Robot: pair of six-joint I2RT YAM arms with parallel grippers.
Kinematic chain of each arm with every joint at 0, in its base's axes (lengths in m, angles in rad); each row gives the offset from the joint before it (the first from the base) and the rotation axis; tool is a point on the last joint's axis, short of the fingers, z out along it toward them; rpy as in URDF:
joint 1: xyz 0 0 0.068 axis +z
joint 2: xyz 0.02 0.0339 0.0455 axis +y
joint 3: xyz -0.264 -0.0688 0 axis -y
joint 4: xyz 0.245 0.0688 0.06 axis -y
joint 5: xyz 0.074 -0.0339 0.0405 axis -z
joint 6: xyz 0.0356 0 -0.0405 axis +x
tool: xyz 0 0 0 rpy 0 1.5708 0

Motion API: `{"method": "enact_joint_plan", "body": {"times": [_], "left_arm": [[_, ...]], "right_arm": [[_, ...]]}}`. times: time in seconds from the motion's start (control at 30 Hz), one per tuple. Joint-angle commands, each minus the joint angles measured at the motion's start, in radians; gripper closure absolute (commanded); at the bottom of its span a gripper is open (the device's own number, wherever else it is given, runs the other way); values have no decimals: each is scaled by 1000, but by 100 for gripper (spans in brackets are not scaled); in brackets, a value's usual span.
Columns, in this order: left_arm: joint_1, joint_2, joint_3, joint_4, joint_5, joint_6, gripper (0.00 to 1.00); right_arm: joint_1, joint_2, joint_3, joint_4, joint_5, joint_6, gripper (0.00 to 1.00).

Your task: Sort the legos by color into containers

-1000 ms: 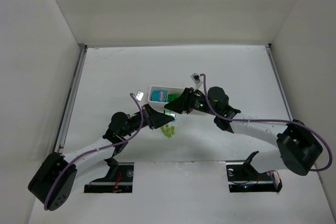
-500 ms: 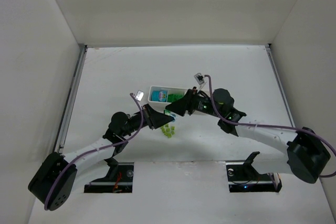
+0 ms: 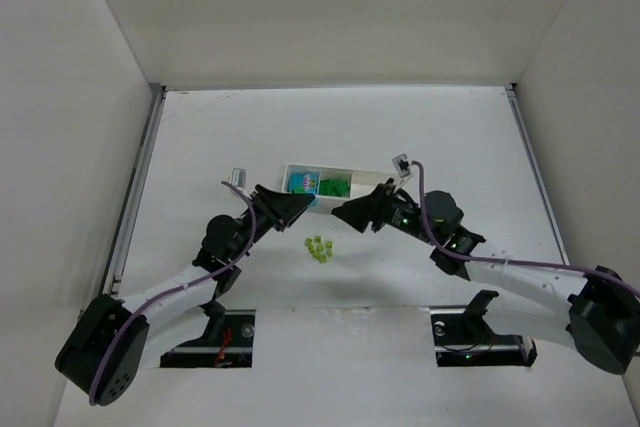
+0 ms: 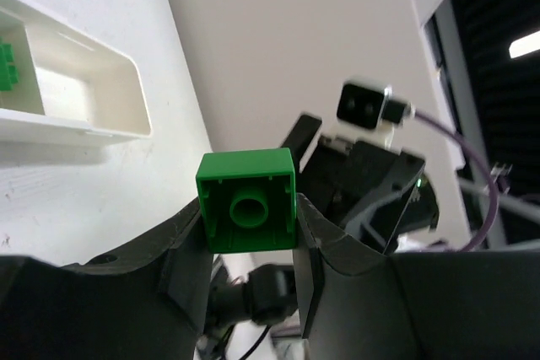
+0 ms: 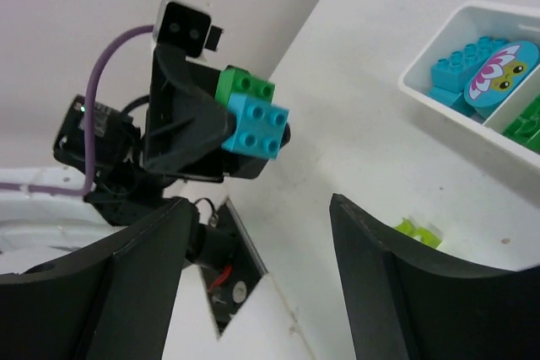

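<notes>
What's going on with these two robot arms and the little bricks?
The robot is sorting bricks by colour into a white tray. The left gripper is shut on a green brick with a blue brick stuck to it, held above the table. The right gripper is open and empty, facing it. The tray has blue bricks in one section and green bricks in the next; the end section looks empty. A few yellow-green bricks lie loose on the table.

White table [image 3: 330, 127] inside plain white walls [image 3: 330, 7], a metal rail [image 3: 133, 187] along its left edge
</notes>
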Motion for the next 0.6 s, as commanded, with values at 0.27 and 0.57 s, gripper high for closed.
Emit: {"method": "enact_joint_plan", "body": {"times": [0.27, 0.57], "left_arm": [[-124, 27, 35, -62, -324, -223, 82], [-144, 37, 77, -122, -372, -321, 82]], "right_arm": [[295, 79, 172, -139, 469, -383, 27], [358, 139, 235, -181, 708, -506, 29]]}}
